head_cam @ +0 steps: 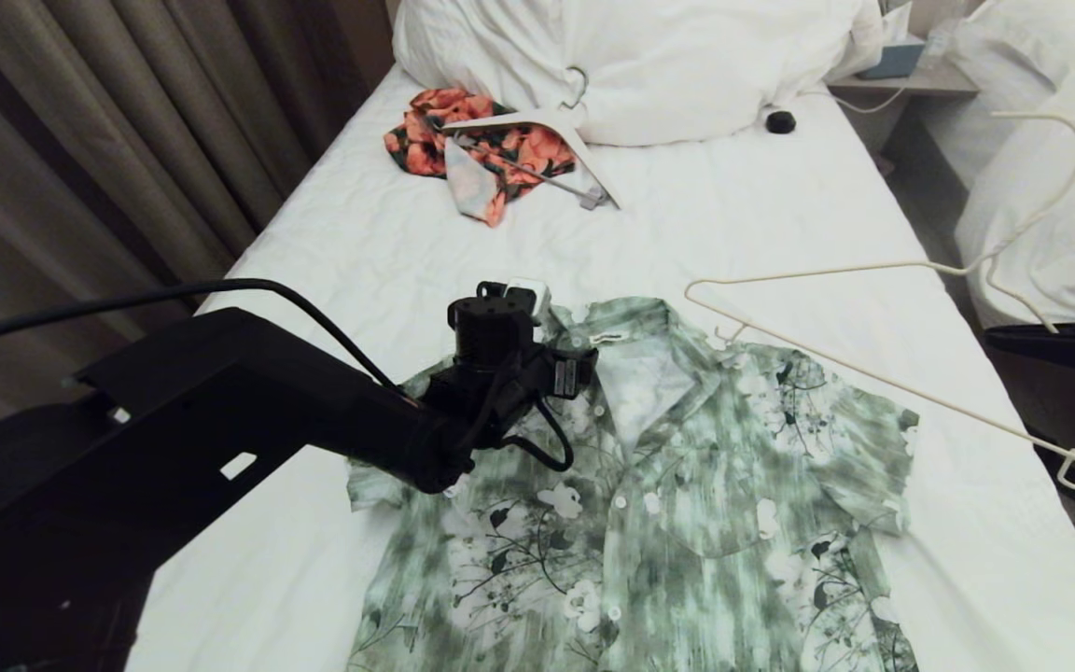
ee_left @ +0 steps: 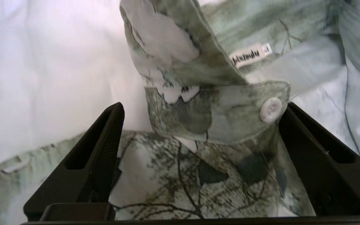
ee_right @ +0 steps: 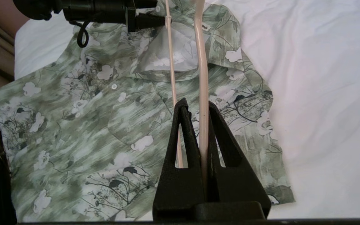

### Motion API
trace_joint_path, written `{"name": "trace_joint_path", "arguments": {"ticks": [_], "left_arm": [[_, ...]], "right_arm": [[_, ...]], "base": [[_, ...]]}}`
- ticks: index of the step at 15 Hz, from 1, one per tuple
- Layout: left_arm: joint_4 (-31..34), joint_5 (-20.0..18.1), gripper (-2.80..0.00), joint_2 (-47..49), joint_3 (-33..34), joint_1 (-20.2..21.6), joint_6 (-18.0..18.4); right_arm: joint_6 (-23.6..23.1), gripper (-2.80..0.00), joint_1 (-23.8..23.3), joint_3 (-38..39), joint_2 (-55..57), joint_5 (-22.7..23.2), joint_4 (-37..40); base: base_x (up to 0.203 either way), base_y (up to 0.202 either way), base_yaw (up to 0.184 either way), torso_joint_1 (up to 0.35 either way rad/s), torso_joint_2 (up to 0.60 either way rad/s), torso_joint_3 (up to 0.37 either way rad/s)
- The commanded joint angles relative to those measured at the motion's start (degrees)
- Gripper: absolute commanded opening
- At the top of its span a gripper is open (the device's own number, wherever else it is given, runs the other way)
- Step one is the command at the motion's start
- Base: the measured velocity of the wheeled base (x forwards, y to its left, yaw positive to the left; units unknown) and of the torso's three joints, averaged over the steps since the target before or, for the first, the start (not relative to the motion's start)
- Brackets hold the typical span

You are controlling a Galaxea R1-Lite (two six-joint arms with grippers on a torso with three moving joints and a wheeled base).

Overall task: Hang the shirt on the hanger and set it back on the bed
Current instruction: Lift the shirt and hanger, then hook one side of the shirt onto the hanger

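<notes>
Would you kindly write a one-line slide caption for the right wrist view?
Right gripper shut on the cream hanger, held above the green floral shirt lying on the white bed.

- Soft, even indoor light; the white bed (head_cam: 761, 215) sheet reads bright, faintly pink.
- Left wrist view: shirt (ee_left: 217, 118) collar slightly blurred; fingers (ee_left: 98, 156) dark.
- Curtains at 9 o'clock dim.
</notes>
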Motion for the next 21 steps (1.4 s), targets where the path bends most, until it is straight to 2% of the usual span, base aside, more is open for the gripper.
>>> {"name": "trace_joint_path", "arguments": {"ticks": [1, 7, 15, 18, 21], "left_arm": [[-0.2, 0.1, -2.8, -0.1, -0.4, 0.1, 0.0], [-0.2, 0.3, -2.8, -1.2, 0.2, 1.2, -0.3], [1.9, 0.3, -2.8, -12.7, 4.4, 1.6, -1.6], [3.6, 1.2, -2.8, -18.3, 7.2, -0.7, -1.6], [4.2, 3.3, -2.8, -21.4, 8.4, -4.4, -1.3]], "right_arm": [[-0.4, -2.8, 0.1, 0.0, 0.3, 0.4, 0.1], [-0.3, -2.8, 1.2, 0.0, 0.7, 0.4, 0.1], [-0.2, -2.8, 10.5, -0.7, 5.0, -1.9, 0.1], [-0.1, -2.8, 13.6, -1.8, 6.9, -2.2, 0.0], [0.1, -2.8, 18.9, -4.6, 9.6, -3.9, 0.1]], "base": [[0.0, 0.0, 0.0, 0.0, 0.0, 0.0], [0.0, 0.0, 0.0, 0.0, 0.0, 0.0], [0.0, 0.0, 0.0, 0.0, 0.0, 0.0], [0.0, 0.0, 0.0, 0.0, 0.0, 0.0], [0.0, 0.0, 0.0, 0.0, 0.0, 0.0]]}}
